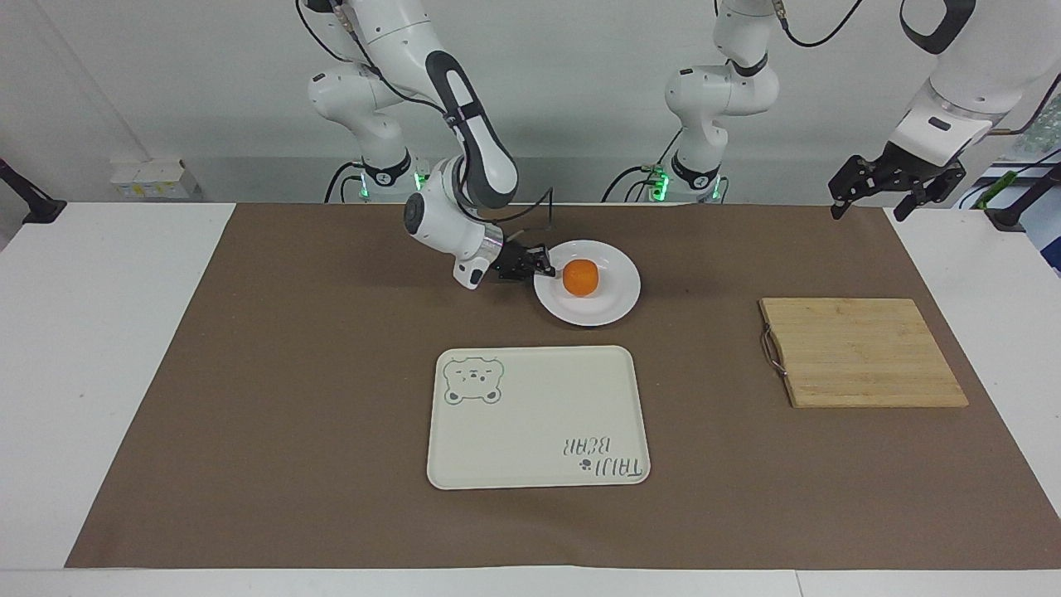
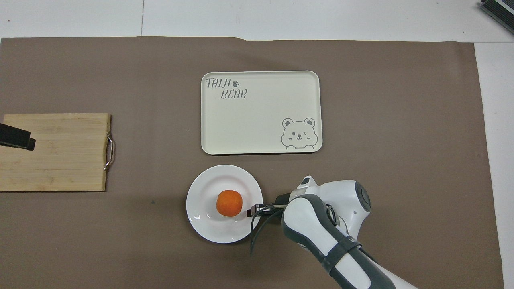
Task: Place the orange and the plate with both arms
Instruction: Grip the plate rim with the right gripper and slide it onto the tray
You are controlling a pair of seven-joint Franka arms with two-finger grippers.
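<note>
Two white arms work over a surface [image 1: 83, 348] covered by a brown mat [image 1: 273, 398]. The right hand [image 1: 543, 267] is down low at the rim of the plate [image 1: 609, 307], on the edge turned toward the right arm's end of the surface; its fingertips are still closing on that rim, so it does not yet grip the plate. In the overhead view the right hand [image 2: 252, 210] reaches just over the rim of the plate [image 2: 204, 224], with its tip close beside the orange [image 2: 229, 203] but apart from it.

The orange [image 1: 580, 277] sits in the middle of the plate's shallow well. The plate lies flat on the mat near the robots' edge of the surface, about midway along it.

The left hand [image 1: 897, 184] hangs in the air with its fingers spread apart, holding nothing, high over the wooden cutting board at the left arm's end. In the overhead view only a dark tip of the left hand [image 2: 16, 137] shows, over the wooden cutting board [image 2: 56, 160].

The wooden cutting board [image 1: 862, 352], with a metal handle on the side facing the plate, lies toward the left arm's end. A cream tray with a bear drawing [image 1: 539, 414] lies farther from the robots than the plate, just beside it; in the overhead view the tray [image 2: 261, 116] carries nothing.
</note>
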